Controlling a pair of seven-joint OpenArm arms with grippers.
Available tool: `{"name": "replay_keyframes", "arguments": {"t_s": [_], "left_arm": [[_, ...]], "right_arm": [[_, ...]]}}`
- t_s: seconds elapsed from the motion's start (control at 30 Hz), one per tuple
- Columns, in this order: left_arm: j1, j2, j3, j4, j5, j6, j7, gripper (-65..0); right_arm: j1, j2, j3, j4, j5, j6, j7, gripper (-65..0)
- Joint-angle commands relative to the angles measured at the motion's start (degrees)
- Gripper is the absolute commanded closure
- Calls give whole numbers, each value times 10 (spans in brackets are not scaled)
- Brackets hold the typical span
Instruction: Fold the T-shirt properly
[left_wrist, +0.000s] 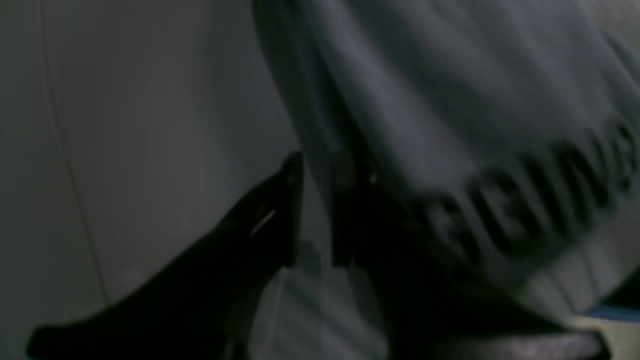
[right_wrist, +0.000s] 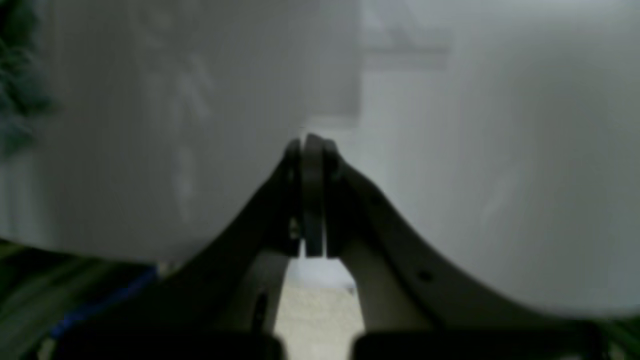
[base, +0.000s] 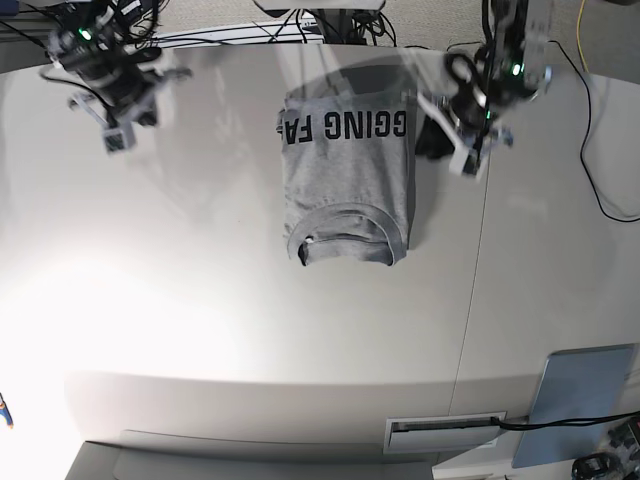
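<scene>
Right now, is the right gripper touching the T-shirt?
Apart. The base view shows the right gripper over bare table, with a wide gap to the T-shirt.

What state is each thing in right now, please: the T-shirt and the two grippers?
T-shirt: lying flat on the table, folded into a compact rectangle, lettering up, collar at the near end.
Left gripper: nearly shut, beside the T-shirt's edge, holding nothing.
Right gripper: shut, empty, off to the far side of the table, well apart from the T-shirt.
</scene>
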Motion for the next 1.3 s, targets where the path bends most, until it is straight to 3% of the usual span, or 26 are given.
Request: {"name": "replay_keyframes", "arguments": {"t_s": [0.0,0.27,0.5,0.57,0.73,0.9,1.03,1.27], "left_arm": [[22,-5,-15,21,-3,-2,-10,-94],[207,-5,-72,66,-2,-2,-14,-94],[343,-1,-80,32,61,-3,-47,-94],[352,4,-80,-7,62,-28,-48,-94],[323,18,-79,-177,63,-109,-94,-94],[234,24,-79,-407,63,-154,-145,-94],[145,24,-79,-590,66,-157,-207,-94],[5,24,-79,-775,84,-155,-238,-94]], "right_arm": [[-20,5,18,12,3,2,4,0],[-169,4,88,12,21,9,-4,0],[-286,4,87,3,22,13,-11,0],[-298,4,87,-22,22,13,-7,0],[-285,3,87,-155,3,13,56,0],[-202,4,87,-349,-69,13,103,0],[-110,13,87,-532,-128,23,167,0],[53,53,87,-823,-156,117,294,0]]}}
